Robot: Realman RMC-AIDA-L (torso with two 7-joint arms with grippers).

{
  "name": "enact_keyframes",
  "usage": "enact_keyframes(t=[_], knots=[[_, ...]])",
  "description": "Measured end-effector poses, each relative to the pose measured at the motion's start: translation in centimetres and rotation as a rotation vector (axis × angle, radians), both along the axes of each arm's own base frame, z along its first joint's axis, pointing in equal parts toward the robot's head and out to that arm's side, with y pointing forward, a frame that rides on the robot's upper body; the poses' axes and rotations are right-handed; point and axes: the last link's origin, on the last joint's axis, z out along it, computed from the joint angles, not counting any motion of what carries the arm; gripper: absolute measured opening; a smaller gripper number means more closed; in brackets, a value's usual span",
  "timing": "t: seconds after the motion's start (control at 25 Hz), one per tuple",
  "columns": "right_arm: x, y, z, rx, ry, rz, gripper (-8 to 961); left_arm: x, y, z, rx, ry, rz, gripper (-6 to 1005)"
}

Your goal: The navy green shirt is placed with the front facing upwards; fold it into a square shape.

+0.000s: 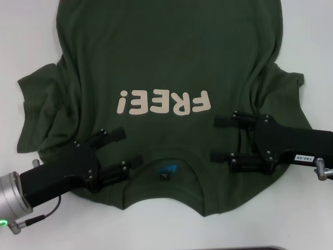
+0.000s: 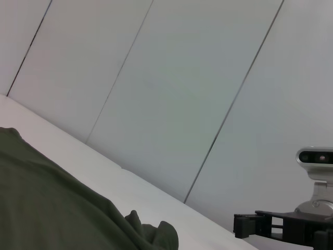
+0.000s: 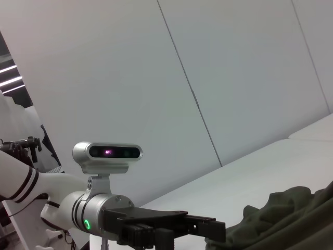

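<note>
The shirt [image 1: 166,67] lies flat, print up, on the white worktop [image 1: 312,41], collar toward the robot and its long axis running away from it. Both grippers hover over the shoulders, 1 each side of the collar: left gripper [image 1: 127,148] and right gripper [image 1: 216,138], jaws apart on both, equally near. The cloth lies directly beneath them, ungripped.
</note>
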Motion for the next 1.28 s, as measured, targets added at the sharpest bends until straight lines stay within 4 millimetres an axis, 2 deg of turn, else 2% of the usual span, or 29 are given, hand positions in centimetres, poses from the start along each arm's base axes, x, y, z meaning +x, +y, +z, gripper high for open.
enact_keyframes(t=[1.04,1.12,1.28], knots=[[0.0,0.0,0.0,-0.002,0.0,-0.002,894,0.1,0.2,0.1,-0.003,-0.005,0.002,840],[0.0,0.1,0.0,-0.001,0.0,-0.002,894,0.2,0.4,0.4,-0.012,-0.031,0.028,841],[-0.1,0.1,0.0,-0.002,0.001,0.0,894,1.0,1.7,2.3,-0.053,-0.16,0.099,841]])
